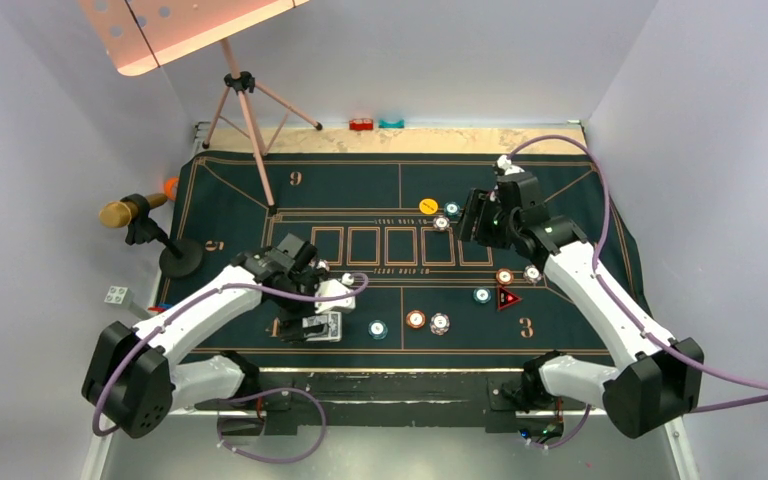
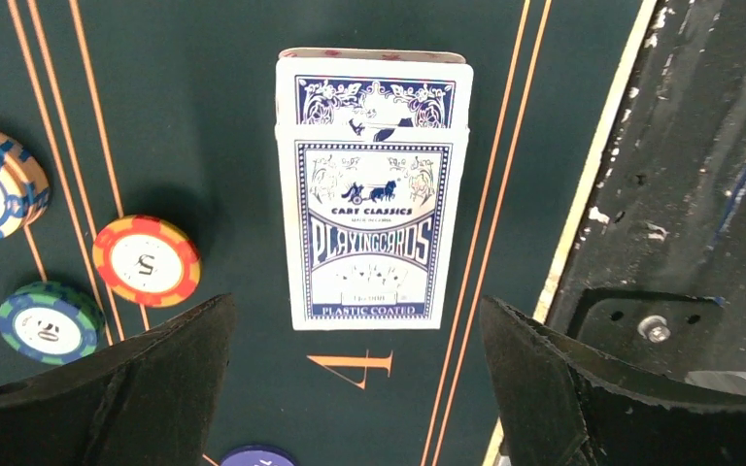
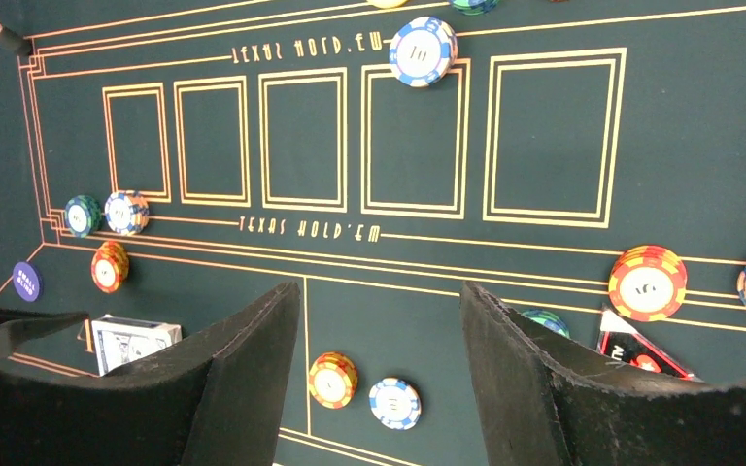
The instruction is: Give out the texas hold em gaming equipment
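While the left claw hangs spread wide and empty, the boxed deck of playing cards lies flat on the felt mat, just ahead of the gap between its fingers. An orange chip and a teal chip lie off to one side. The right claw stands partly spread, gripping nothing, and the red triangle marker lies just outside one finger.
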Motion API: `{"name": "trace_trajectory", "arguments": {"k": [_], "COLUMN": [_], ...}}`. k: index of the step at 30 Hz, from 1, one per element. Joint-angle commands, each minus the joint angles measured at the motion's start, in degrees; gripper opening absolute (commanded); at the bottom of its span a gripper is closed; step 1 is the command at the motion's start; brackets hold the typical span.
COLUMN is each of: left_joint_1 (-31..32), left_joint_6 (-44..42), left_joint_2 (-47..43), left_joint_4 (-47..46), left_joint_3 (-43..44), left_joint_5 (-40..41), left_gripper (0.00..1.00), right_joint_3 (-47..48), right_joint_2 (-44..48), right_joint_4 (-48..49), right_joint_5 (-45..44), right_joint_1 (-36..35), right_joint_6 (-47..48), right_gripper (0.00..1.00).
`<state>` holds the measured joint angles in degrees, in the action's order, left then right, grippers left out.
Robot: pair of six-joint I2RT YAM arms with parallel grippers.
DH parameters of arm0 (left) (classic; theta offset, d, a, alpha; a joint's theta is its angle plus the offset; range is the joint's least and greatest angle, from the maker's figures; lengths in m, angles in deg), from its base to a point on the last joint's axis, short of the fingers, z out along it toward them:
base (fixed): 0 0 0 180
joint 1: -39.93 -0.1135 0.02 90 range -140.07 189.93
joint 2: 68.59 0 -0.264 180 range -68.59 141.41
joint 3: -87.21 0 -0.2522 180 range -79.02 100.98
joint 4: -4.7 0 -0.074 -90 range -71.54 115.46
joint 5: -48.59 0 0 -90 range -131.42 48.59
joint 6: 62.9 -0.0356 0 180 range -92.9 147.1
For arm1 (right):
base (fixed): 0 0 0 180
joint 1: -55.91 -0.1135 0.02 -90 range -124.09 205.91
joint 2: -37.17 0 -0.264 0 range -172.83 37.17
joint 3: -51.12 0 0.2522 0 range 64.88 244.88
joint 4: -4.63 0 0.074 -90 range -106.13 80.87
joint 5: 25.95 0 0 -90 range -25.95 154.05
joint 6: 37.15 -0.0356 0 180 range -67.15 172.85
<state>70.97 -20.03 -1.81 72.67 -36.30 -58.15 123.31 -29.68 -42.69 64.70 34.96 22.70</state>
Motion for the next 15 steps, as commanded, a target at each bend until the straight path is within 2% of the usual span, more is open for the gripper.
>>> {"name": "trace_trajectory", "arguments": {"k": [1,15], "left_joint_1": [2.4,6.1], "left_joint_6": [-1.0,1.6], "left_joint_2": [1.4,5.0], "left_joint_4": [-7.7,-13.0], "left_joint_3": [-2.5,-4.6], "left_joint_5": [3.6,9.5], "left_gripper": [0.99,1.00], "right_joint_3": [3.0,4.7], "right_joint_2": [-0.1,-1.7], "right_joint_4": [1.2,1.4], "right_joint_5": [1.8,2.2], "right_joint_1": [-0.1,-0.1], "right_joint_6": [1.4,1.7], "right_gripper": [0.66,0.66]}}
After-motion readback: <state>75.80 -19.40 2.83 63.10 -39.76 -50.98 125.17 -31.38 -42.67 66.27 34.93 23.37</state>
